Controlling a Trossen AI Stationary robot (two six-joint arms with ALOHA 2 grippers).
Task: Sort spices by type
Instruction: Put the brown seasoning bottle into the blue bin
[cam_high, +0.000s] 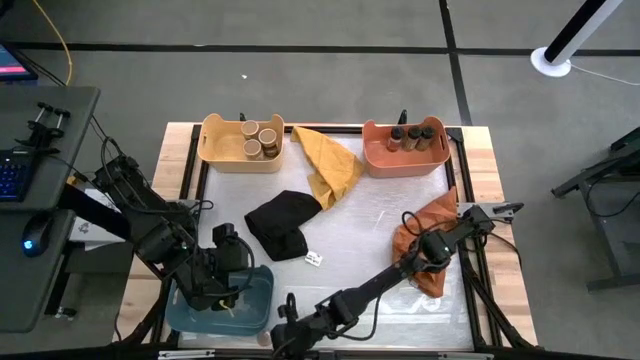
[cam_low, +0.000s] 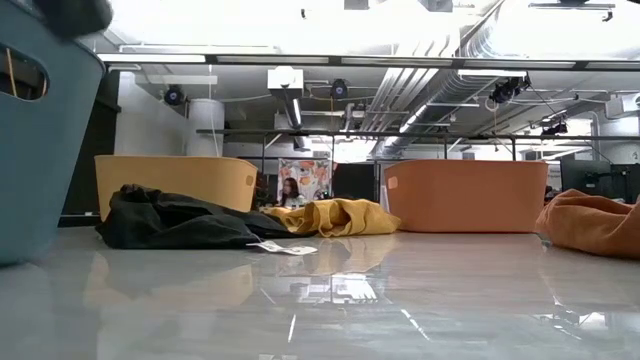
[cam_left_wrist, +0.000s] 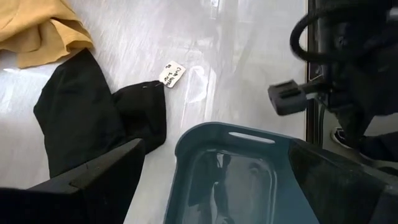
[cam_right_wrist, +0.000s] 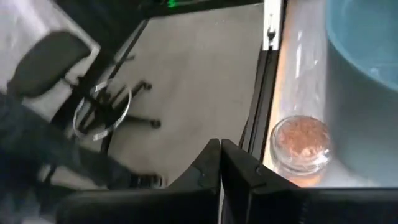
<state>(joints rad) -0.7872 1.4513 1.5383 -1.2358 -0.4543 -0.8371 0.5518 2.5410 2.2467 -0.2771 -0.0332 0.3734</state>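
High view: my R gripper (cam_high: 284, 337) was at the table's 6 o'clock edge. The blue bin (cam_high: 262, 290) was just off it at approx 10 o'clock. My L gripper (cam_high: 222, 283) hung over that bin with the fingers spread wide, holding nothing. At 11 o'clock on the table the yellow bin (cam_high: 215, 150) held the tan-topped jars (cam_high: 260, 140), three. At 1 o'clock the orange bin (cam_high: 375, 155) held three dark-topped jars (cam_high: 412, 134). I couldn't tell what was in the blue bin from here.

Low view: the yellow, orange and blue bins were visible, w/ the black cloth and yellow cloth between them and the orange cloth right of the orange bin. No jars or fingers of mine were in sight.

L wrist view: my L fingers were apart over the blue bin's end. Its floor was glossy and I made out no jar in it.

R wrist view: my R fingers were clenched together on nothing. One loose jar (cam_right_wrist: 301, 143) of reddish-brown spice was by the table edge, touching or nearly touching the blue bin wall. I saw it end-on, so prob. upright with its long axis vertical. I judged it lay approx 9 o'clock from my R gripper, between it and the bin. My R gripper was the nearer one, and would need to open and shift sideways over the jar.
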